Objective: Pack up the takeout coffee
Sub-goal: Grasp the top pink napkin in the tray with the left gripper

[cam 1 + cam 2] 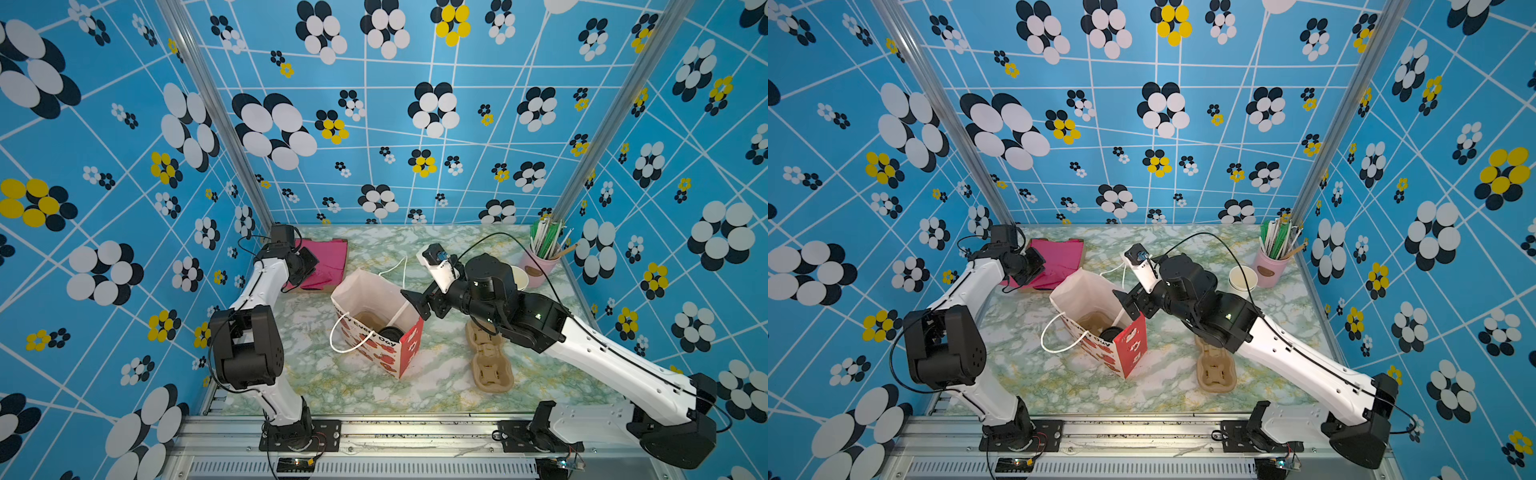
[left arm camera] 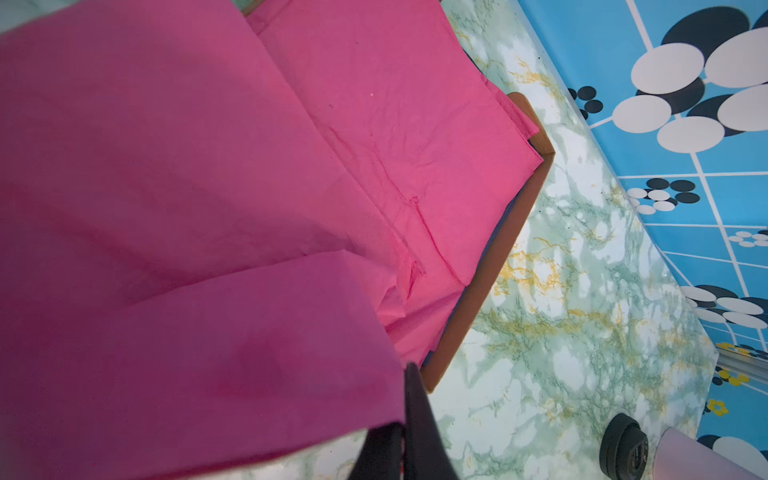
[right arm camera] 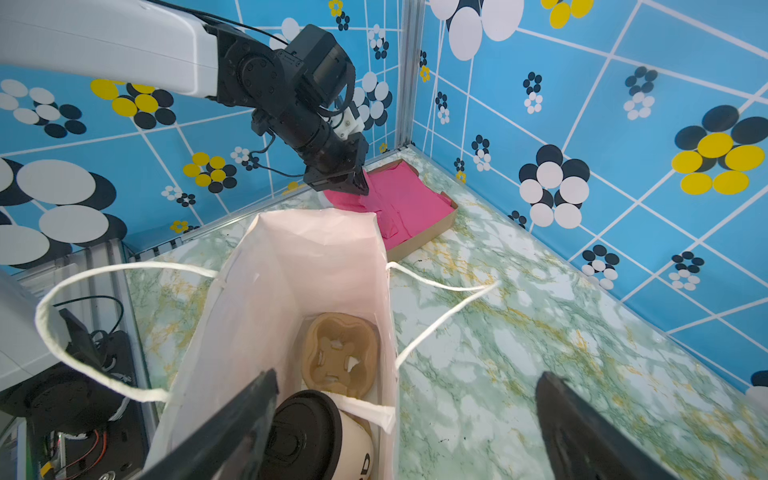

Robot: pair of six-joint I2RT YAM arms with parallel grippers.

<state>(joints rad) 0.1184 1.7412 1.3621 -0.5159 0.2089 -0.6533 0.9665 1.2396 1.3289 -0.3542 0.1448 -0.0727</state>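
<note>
The takeout coffee (image 3: 332, 440), a white cup with a black lid, stands inside the open paper bag (image 3: 299, 257) beside a brown cup carrier (image 3: 338, 353). In both top views only its lid (image 1: 390, 332) (image 1: 1111, 333) shows, down in the bag (image 1: 374, 297) (image 1: 1084, 293). My right gripper (image 3: 407, 376) (image 1: 417, 305) (image 1: 1127, 305) hangs open over the bag's right rim, with one finger above the bag's opening and nothing held. At the back left, my left gripper (image 2: 405, 415) (image 3: 359, 183) (image 1: 309, 266) (image 1: 1038, 266) is shut on a sheet of pink paper (image 2: 208, 249), which is lifted at its edge.
The pink paper lies in a flat cardboard tray (image 3: 432, 232) (image 1: 328, 286). A brown cup carrier (image 1: 490, 365) (image 1: 1217, 370) lies on the table under my right arm. A lidless white cup (image 1: 1242, 280) and a pink holder of straws (image 1: 540, 266) (image 1: 1271, 266) stand at the back right.
</note>
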